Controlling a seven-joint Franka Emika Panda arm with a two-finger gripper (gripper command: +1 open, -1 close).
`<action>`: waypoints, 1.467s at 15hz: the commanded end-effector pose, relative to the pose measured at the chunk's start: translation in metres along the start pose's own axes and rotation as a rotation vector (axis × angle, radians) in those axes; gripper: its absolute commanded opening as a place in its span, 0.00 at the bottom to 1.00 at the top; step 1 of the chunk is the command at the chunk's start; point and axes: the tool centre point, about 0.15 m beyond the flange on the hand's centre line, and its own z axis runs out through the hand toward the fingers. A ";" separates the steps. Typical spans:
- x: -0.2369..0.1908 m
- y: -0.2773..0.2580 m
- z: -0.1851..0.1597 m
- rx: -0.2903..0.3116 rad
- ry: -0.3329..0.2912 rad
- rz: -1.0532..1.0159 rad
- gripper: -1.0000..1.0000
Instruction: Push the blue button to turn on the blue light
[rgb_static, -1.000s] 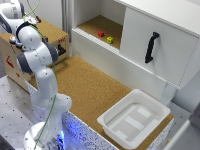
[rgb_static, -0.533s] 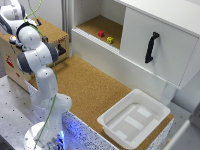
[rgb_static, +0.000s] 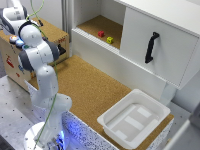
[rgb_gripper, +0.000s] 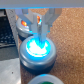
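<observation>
My hand (rgb_gripper: 39, 26) is drawn in narrow, the two fingers (rgb_gripper: 35, 24) close together with nothing held between them. Their tips rest directly on the blue button (rgb_gripper: 38, 46), which sits just under my hand and glows bright blue across its round cap, inside a grey ring. Just beyond my hand a second button (rgb_gripper: 23, 23) shows orange-red. Nearer than the blue one, the rim of a green button (rgb_gripper: 44, 80) peeks in. All of them sit on a wooden box (rgb_static: 55, 35) at the exterior view's left, where my arm (rgb_static: 37, 55) bends over it. Far from my hand, a white tray (rgb_static: 150, 107) lies on the cork bench (rgb_static: 92, 87).
</observation>
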 end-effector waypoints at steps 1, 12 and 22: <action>0.014 -0.007 -0.036 -0.106 -0.084 0.030 0.00; 0.003 0.031 -0.131 -0.276 -0.056 -0.029 1.00; -0.010 0.099 -0.113 -0.268 0.016 -0.145 1.00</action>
